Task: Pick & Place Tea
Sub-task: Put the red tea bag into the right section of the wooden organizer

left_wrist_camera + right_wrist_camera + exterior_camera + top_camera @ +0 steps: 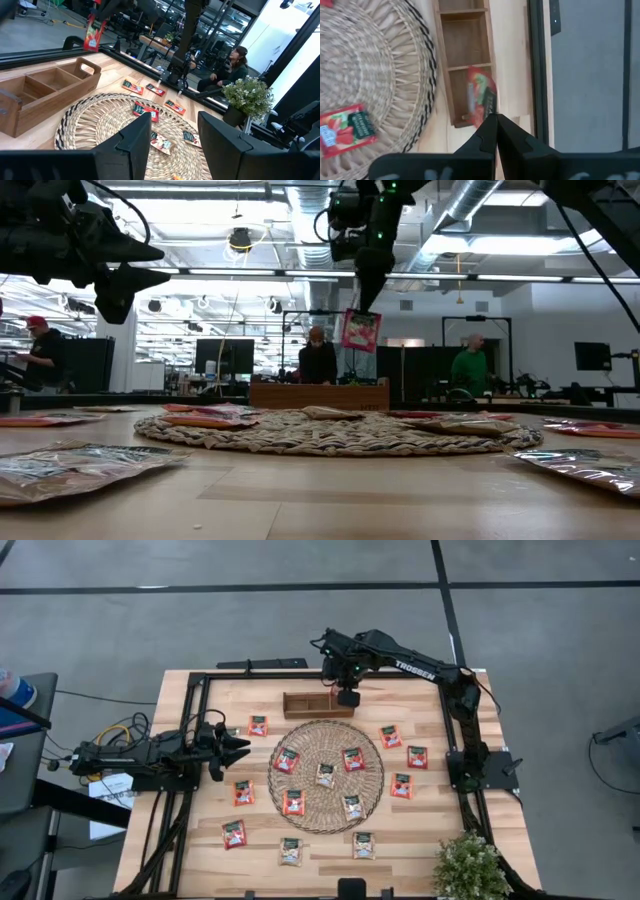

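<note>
My right gripper (347, 697) is shut on a red-orange tea sachet (360, 330), which it holds in the air over the right end of the brown divided wooden tray (310, 716). In the high view the gripper hides that sachet. My left gripper (238, 745) hovers open at the table's left side, beside the round woven mat (310, 745), touching nothing. Several sachets lie flat on the mat, such as a red one (353, 759) and a beige one (325, 774). Others lie on the wood around it, such as a red one (258, 725). My right gripper (495, 120) pinches the red sachet by its upper edge (487, 109) between the two shut fingers, coming from above and pointing down. The sachet (92, 32) hangs below the fingers, lifted clear, over the tray's end compartment (470, 82).
A potted plant (468, 865) stands at the table's near right corner. A black frame rail (190, 740) runs round the table top. Sachets lie scattered right of the mat (417, 756) and near the front edge (291, 851). People sit and stand in the room behind (318, 360).
</note>
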`<act>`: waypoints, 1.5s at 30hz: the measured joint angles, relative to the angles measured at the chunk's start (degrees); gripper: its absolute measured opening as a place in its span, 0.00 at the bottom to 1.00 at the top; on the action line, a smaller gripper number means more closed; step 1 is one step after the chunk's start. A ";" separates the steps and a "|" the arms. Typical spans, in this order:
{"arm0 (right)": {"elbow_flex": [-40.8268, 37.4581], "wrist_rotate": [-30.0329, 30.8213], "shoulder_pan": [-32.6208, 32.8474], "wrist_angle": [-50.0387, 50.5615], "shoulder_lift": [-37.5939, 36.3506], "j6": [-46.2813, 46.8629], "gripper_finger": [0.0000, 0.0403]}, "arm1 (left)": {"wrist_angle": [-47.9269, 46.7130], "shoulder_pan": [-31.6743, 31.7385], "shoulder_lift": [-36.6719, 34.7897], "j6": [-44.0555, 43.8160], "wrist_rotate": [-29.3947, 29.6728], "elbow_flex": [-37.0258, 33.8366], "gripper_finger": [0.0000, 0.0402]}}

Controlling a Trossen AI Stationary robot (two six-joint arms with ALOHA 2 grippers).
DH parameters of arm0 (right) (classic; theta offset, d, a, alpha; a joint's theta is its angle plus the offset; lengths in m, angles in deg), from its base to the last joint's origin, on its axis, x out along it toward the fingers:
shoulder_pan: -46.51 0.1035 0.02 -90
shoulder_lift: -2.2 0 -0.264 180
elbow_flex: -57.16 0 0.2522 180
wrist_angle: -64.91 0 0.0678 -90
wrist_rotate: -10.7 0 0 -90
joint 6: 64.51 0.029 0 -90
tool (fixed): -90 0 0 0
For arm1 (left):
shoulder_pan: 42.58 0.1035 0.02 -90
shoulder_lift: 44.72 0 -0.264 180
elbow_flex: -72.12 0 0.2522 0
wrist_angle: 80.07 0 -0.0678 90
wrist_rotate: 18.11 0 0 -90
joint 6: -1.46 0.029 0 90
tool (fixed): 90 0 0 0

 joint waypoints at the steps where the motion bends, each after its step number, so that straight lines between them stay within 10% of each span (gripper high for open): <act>1: -0.86 -0.04 -0.10 -1.09 0.02 -0.53 0.00 | 0.00 0.01 0.00 0.00 0.00 0.00 0.38; 45: -15.14 -1.46 -1.99 -12.60 0.02 -6.95 0.00 | 0.00 0.00 0.00 -0.07 0.00 0.00 0.38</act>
